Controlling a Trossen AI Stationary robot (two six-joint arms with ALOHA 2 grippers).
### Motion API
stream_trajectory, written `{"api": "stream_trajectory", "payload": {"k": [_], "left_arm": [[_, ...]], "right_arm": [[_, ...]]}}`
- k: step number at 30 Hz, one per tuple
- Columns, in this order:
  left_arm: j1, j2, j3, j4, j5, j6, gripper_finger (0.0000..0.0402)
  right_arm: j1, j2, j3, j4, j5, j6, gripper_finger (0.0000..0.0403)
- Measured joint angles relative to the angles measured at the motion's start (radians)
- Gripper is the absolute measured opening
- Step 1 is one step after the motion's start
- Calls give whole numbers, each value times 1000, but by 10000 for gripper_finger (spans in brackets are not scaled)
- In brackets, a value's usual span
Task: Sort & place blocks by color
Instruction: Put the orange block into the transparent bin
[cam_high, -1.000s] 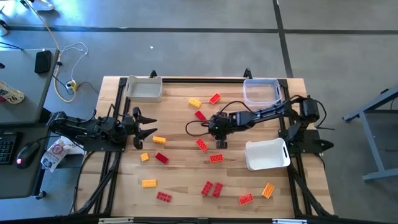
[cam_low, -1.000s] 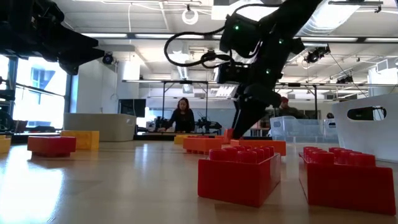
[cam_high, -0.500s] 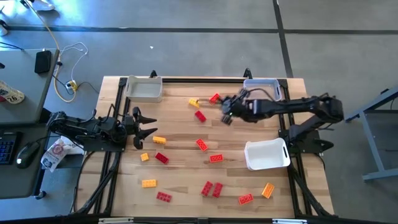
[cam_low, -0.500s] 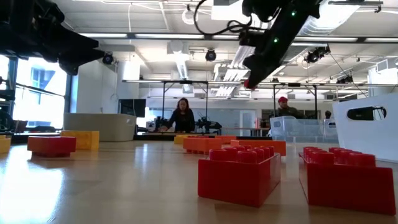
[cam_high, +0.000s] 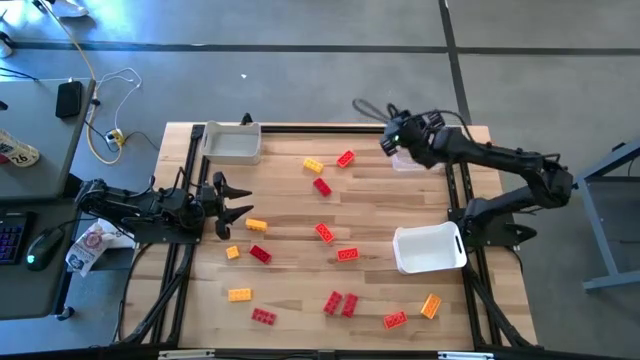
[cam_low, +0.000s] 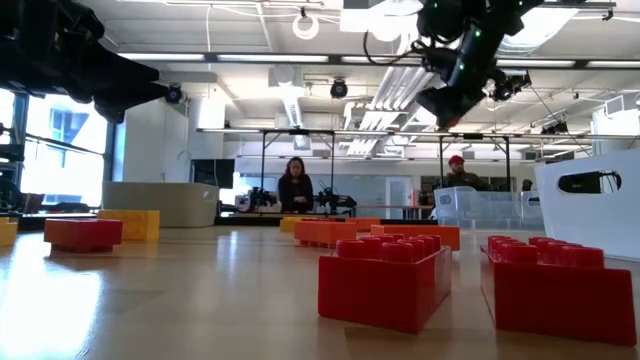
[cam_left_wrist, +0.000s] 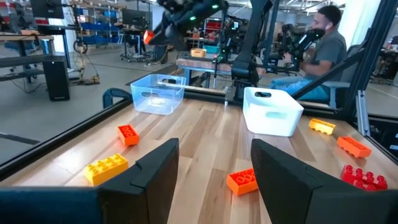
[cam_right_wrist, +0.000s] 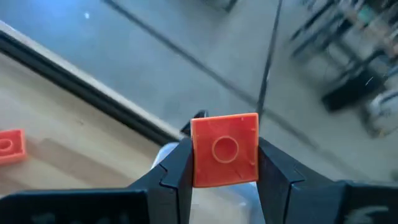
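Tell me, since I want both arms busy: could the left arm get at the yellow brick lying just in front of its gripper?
Probably yes. The left gripper is open and holds nothing, and the yellow brick lies alone on bare wood right beside its fingertips, nothing between them. The right gripper is far off with a red brick.

Two dark jointed arms, looped black cables, tapering black jaws.

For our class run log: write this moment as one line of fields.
right gripper: shut on red block, raised over clear tray | left gripper: open, waiting at left edge
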Motion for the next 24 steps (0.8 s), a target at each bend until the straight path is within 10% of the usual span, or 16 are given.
{"api": "stream_trajectory", "payload": {"k": [11,24], "left_arm": [[0,0,0,-7,0,-15,191],[0,0,0,-8,8,-41,191]], "right_arm": [[-305,126,0,-113,-448,71,107],[-381,311,0,-155,-557,57,107]]}}
